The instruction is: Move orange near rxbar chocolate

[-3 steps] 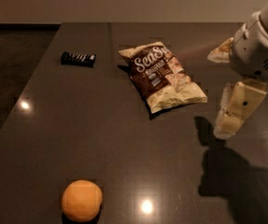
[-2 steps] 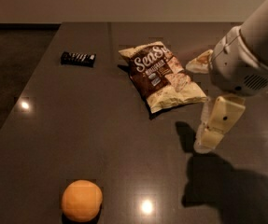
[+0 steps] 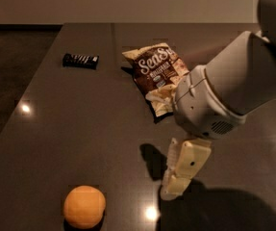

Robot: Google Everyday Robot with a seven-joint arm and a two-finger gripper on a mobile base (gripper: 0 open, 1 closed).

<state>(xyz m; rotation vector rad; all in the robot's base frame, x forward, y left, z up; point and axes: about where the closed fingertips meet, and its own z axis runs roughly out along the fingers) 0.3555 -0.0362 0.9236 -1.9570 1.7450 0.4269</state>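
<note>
The gripper (image 3: pixel 172 190) hung at the lower right of the dark table (image 3: pixel 80 134), pointing downward with its tip low over the surface. From where I stood, it could not be told whether the gripper was released or clenched. Nothing was seen in its grasp. The pale, rounded arm (image 3: pixel 233 90) entered from the upper right and covered the lower right corner of the chip bag (image 3: pixel 156 71).

The orange (image 3: pixel 84 206) sat on the table near the front edge, left of the gripper and apart from it. It was untouched.

The rxbar chocolate (image 3: pixel 81 60) lay flat at the far left of the table, its long side running roughly left to right. It was well apart from the orange, which lay toward the opposite, near end of the table on the same side.

The chip bag lay flat at the far centre, to the right of the rxbar chocolate and apart from it.

A dark shadow (image 3: pixel 153 160) fell on the table just left of the gripper. Bright light spots (image 3: pixel 25 108) showed on the glossy surface.
</note>
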